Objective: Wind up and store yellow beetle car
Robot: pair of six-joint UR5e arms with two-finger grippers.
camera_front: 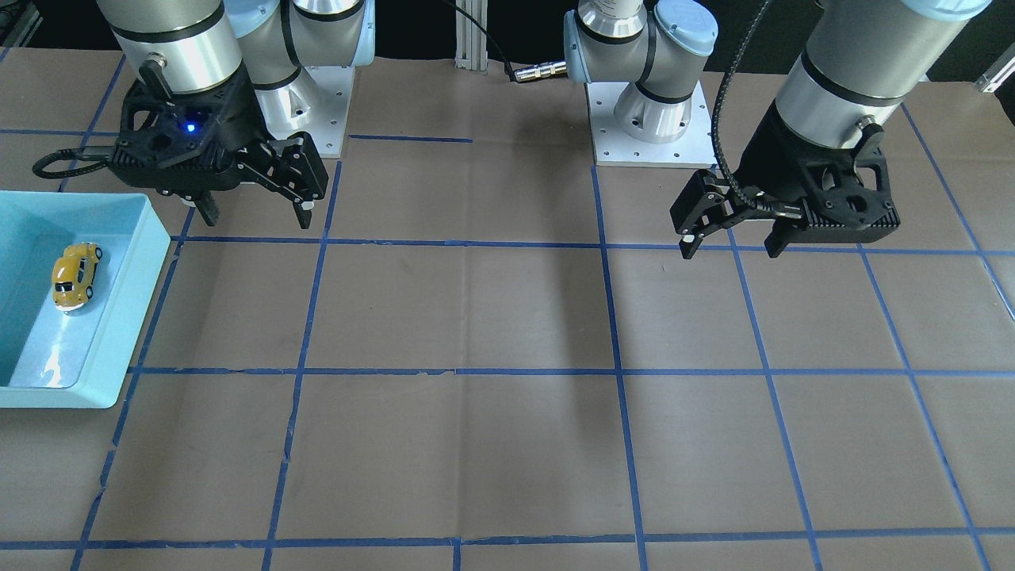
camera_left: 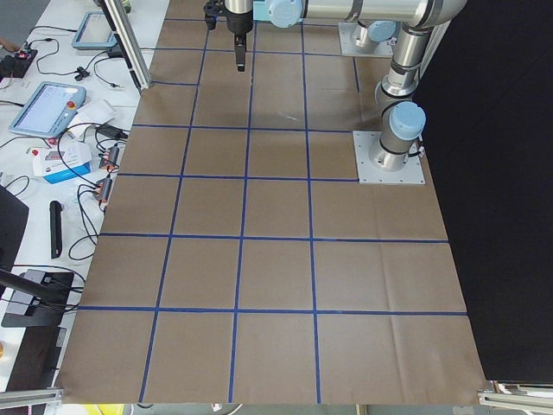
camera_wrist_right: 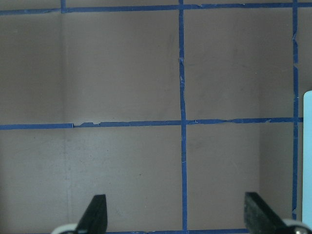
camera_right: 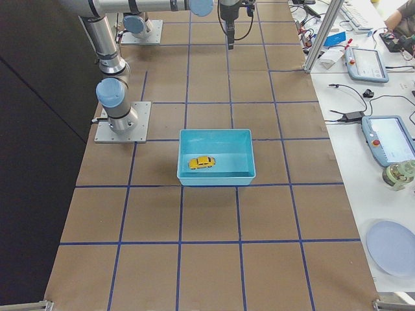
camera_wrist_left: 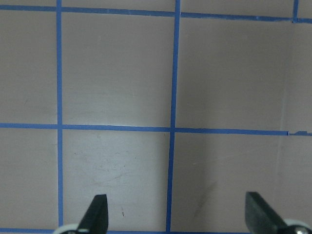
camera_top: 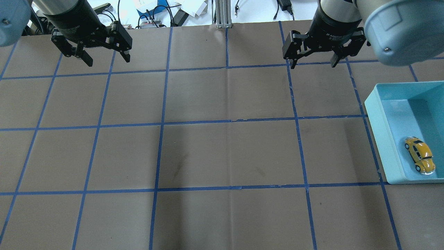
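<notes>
Yellow is your cue: look to the right edge of the overhead view, where the yellow beetle car (camera_top: 419,154) sits on its wheels on the floor of a pale blue bin (camera_top: 378,135). It lies on a diagonal in the lower part of the bin, close to the lower wall; whether it touches that wall you cannot tell. No gripper is near it.

The bin rests on the brown paper table (camera_top: 222,156), which is crossed by a grid of blue tape lines (camera_top: 229,121). In the front-facing view you see the same bin at the left edge, with the car in its upper half.

The right gripper (camera_top: 314,63) hangs in the upper right of the overhead frame, well apart from the bin and above bare paper. Its fingers are spread wide with nothing between them. Its own wrist camera shows the two dark fingertips (camera_wrist_right: 97,214) at the bottom corners, a tape crossing between them, and a sliver of the bin at the right edge.

The left gripper (camera_top: 107,60) hangs in the upper left of the overhead frame, far across the table from the car. It too is spread wide and carries nothing. Its wrist camera shows only its two fingertips at the bottom and the taped paper below.

In the front-facing view both grippers stand along the top, clear of the paper, the right one at upper left with a small blue light (camera_front: 189,126) lit on its body.
</notes>
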